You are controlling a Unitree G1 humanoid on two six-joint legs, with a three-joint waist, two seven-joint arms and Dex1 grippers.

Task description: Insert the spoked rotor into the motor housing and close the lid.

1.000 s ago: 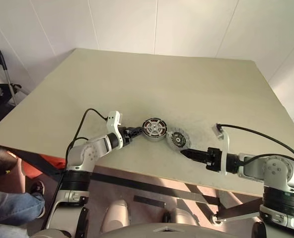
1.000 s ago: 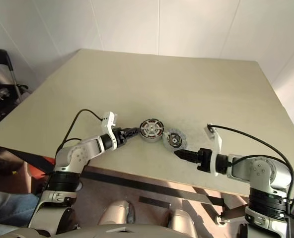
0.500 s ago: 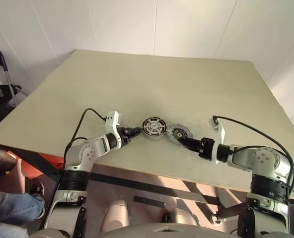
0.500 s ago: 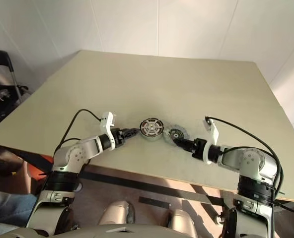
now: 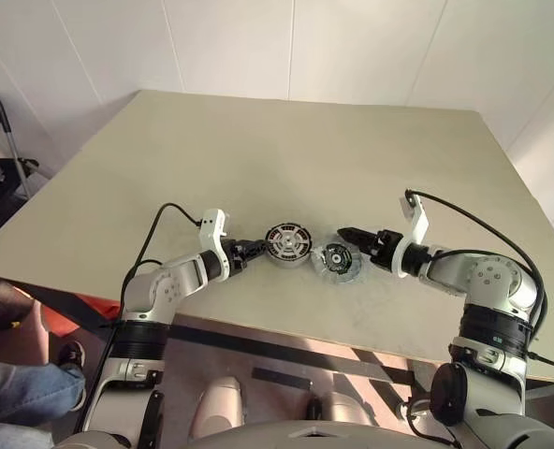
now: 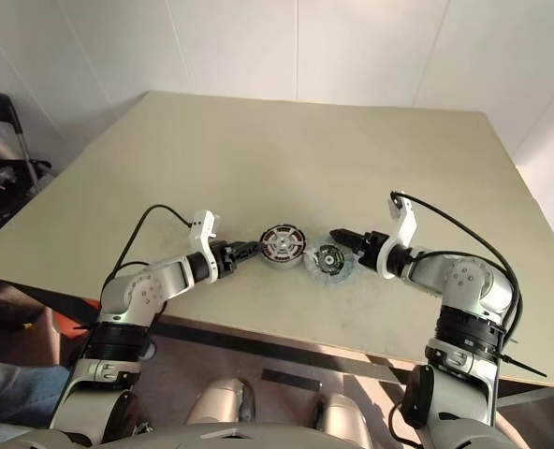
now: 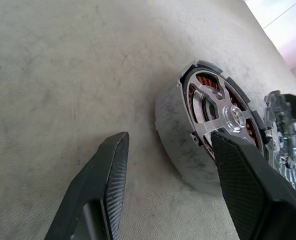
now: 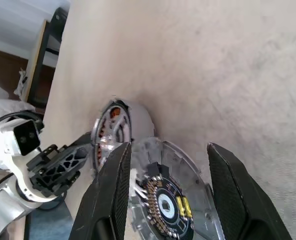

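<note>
on a pale beige table [image 5: 305,150] with a matte, faintly scuffed top, set in a corner of white panelled walls [image 5: 352,47], two round motor parts lie side by side near the front edge. toward the robot's left sits a thick silver-rimmed puck [image 5: 289,242] showing copper windings behind silver spokes, so the spoked rotor seems already seated in the motor housing, though that cannot be told for sure. just beside it, on the right, lies a second flat disc [image 5: 338,260], pale-rimmed with a dark centre; the lid cannot be picked out with certainty. the left gripper [image 5: 256,248] rests low by the puck's left side, fingers apart and holding nothing; in its wrist view one finger [image 7: 248,185] stands at the puck's rim and the other [image 7: 105,185] is clear of it. the right gripper [image 5: 349,233] hovers at the far right edge of the second disc, jaws parted and empty. black cables [image 5: 473,245] loop over both arms. a dark folding frame [image 5: 1,131] stands beyond the table's left side, and a person's jeans-clad leg [image 5: 15,393] shows at the lower left
</note>
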